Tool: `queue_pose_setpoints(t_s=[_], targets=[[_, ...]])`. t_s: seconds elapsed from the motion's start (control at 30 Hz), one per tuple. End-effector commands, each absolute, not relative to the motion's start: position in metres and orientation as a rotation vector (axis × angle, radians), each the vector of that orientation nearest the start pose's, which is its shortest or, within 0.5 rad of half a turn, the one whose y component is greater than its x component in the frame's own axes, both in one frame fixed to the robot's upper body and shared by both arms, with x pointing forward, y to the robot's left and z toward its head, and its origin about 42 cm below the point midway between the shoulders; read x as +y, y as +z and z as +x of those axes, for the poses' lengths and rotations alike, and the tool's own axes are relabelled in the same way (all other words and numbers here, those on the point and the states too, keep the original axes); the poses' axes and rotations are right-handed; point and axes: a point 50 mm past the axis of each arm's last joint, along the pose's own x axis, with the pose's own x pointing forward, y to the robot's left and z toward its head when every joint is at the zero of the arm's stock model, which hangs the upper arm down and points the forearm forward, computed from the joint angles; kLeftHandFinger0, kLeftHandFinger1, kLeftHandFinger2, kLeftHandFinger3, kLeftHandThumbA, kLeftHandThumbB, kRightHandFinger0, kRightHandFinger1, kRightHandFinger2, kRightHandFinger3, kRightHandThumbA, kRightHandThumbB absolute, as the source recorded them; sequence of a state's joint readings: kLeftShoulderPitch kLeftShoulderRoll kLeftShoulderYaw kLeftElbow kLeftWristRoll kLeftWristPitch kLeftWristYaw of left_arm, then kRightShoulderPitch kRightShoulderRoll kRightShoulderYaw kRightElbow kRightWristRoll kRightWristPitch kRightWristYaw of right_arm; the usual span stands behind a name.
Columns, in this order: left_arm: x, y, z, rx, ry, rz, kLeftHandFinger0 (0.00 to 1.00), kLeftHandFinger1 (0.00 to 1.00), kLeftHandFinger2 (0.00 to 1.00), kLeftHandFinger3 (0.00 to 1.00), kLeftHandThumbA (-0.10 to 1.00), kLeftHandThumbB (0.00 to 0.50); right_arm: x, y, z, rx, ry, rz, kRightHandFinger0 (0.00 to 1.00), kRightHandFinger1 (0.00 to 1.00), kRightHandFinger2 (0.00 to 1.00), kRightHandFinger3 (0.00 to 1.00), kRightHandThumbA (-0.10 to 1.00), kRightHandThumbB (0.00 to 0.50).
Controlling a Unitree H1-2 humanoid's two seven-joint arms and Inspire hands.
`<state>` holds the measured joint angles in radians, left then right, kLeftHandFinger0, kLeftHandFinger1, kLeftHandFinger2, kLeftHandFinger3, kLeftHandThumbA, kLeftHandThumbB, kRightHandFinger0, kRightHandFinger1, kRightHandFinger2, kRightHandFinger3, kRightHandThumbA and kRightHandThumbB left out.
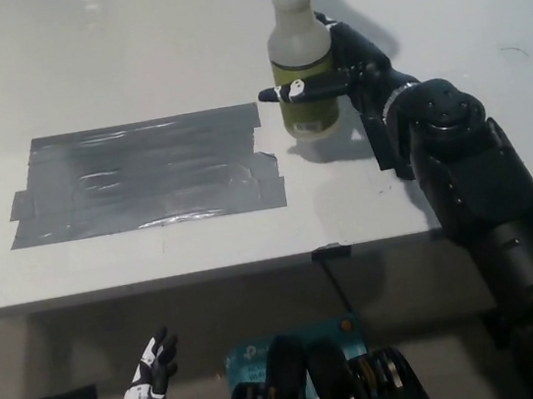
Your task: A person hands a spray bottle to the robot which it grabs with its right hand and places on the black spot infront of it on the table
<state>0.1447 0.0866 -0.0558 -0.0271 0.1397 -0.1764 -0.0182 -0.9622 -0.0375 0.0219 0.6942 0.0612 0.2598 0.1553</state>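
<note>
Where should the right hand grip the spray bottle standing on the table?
Around the wide cylindrical body of the spray bottle, coming from the robot's right, where the right hand already wraps it. It stands upright; the black nozzle top narrows and is cut off by the frame.

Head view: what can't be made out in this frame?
- Spray bottle: its head is cut off by the top edge.
- Bottle label: too small and blurred to read.
- Right hand: its fingers wrap behind the bottle, so the far-side contact is hidden.
- Left hand: its arm is cut off by the bottom edge.
- Person: none in view.
</note>
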Motion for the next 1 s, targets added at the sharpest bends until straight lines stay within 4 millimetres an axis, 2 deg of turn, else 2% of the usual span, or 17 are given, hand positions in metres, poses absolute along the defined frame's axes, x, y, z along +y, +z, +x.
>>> queue_pose_setpoints(t_s=[0.0,0.07,0.1,0.13,0.17,0.2,0.23,0.27,0.33,0.43,0.5,0.67,0.73,0.8,0.83,0.9,0.97], targets=[[0.229,0.089,0.236,-0.111,-0.069,0.223,1.0,1.0,1.0,1.0,1.0,0.009,-0.092,0.326,0.546,-0.1,0.403,-0.099,1.0,1.0,1.0,1.0,0.99,0.44],[0.229,0.09,0.236,-0.113,-0.067,0.223,1.0,1.0,1.0,1.0,1.0,0.012,-0.089,0.327,0.549,-0.074,0.361,-0.149,1.0,1.0,1.0,1.0,0.92,0.428],[0.23,0.091,0.237,-0.114,-0.067,0.224,1.0,1.0,1.0,1.0,1.0,0.021,-0.088,0.327,0.551,-0.051,0.336,-0.177,1.0,1.0,0.96,1.0,0.71,0.397],[0.23,0.091,0.237,-0.115,-0.065,0.221,1.0,1.0,1.0,1.0,1.0,0.021,-0.087,0.326,0.555,-0.011,0.288,-0.214,0.41,0.25,0.4,0.53,0.51,0.391],[0.231,0.092,0.236,-0.115,-0.066,0.219,1.0,1.0,1.0,1.0,1.0,0.016,-0.086,0.322,0.557,-0.004,0.241,-0.272,0.13,0.05,0.2,0.27,0.42,0.378],[0.231,0.092,0.236,-0.114,-0.067,0.217,1.0,1.0,1.0,1.0,1.0,0.014,-0.085,0.318,0.557,0.003,0.224,-0.294,0.01,0.03,0.28,0.25,0.32,0.379],[0.231,0.093,0.237,-0.117,-0.067,0.219,1.0,1.0,1.0,1.0,1.0,0.014,-0.087,0.312,0.558,0.037,0.221,-0.279,0.0,0.07,0.35,0.4,0.3,0.38],[0.23,0.094,0.238,-0.119,-0.067,0.221,1.0,1.0,1.0,1.0,1.0,0.013,-0.088,0.309,0.559,0.046,0.221,-0.271,0.0,0.18,0.5,0.47,0.28,0.373],[0.23,0.094,0.239,-0.12,-0.065,0.223,1.0,1.0,1.0,1.0,1.0,0.013,-0.09,0.301,0.559,0.047,0.217,-0.266,0.05,0.32,0.63,0.49,0.29,0.35],[0.231,0.093,0.239,-0.133,-0.068,0.227,1.0,1.0,1.0,1.0,1.0,0.0,-0.096,0.294,0.557,0.016,0.195,-0.245,0.04,0.37,0.66,0.48,0.33,0.347],[0.231,0.094,0.24,-0.132,-0.065,0.226,1.0,1.0,1.0,1.0,1.0,0.002,-0.1,0.297,0.556,-0.013,0.178,-0.241,0.08,0.42,0.69,0.49,0.35,0.351],[0.233,0.095,0.241,-0.131,-0.064,0.229,1.0,1.0,1.0,1.0,1.0,0.005,-0.11,0.305,0.553,-0.079,0.127,-0.197,0.1,0.45,0.67,0.53,0.39,0.361],[0.234,0.094,0.241,-0.132,-0.066,0.223,1.0,1.0,1.0,1.0,1.0,0.01,-0.116,0.309,0.552,-0.099,0.097,-0.19,0.09,0.44,0.65,0.48,0.42,0.38],[0.234,0.093,0.239,-0.124,-0.07,0.223,1.0,1.0,1.0,1.0,1.0,0.012,-0.124,0.311,0.549,-0.157,0.068,-0.163,0.04,0.36,0.55,0.33,0.38,0.38],[0.234,0.093,0.239,-0.115,-0.068,0.215,1.0,1.0,1.0,1.0,1.0,0.021,-0.132,0.319,0.546,-0.2,0.006,-0.195,0.0,0.27,0.45,0.19,0.45,0.392],[0.234,0.094,0.238,-0.114,-0.066,0.216,1.0,1.0,1.0,1.0,1.0,0.027,-0.14,0.326,0.542,-0.225,-0.025,-0.19,0.0,0.19,0.38,0.15,0.49,0.371],[0.234,0.094,0.238,-0.112,-0.064,0.216,1.0,1.0,1.0,1.0,1.0,0.021,-0.149,0.331,0.538,-0.247,-0.067,-0.207,0.0,0.18,0.37,0.16,0.53,0.383]])
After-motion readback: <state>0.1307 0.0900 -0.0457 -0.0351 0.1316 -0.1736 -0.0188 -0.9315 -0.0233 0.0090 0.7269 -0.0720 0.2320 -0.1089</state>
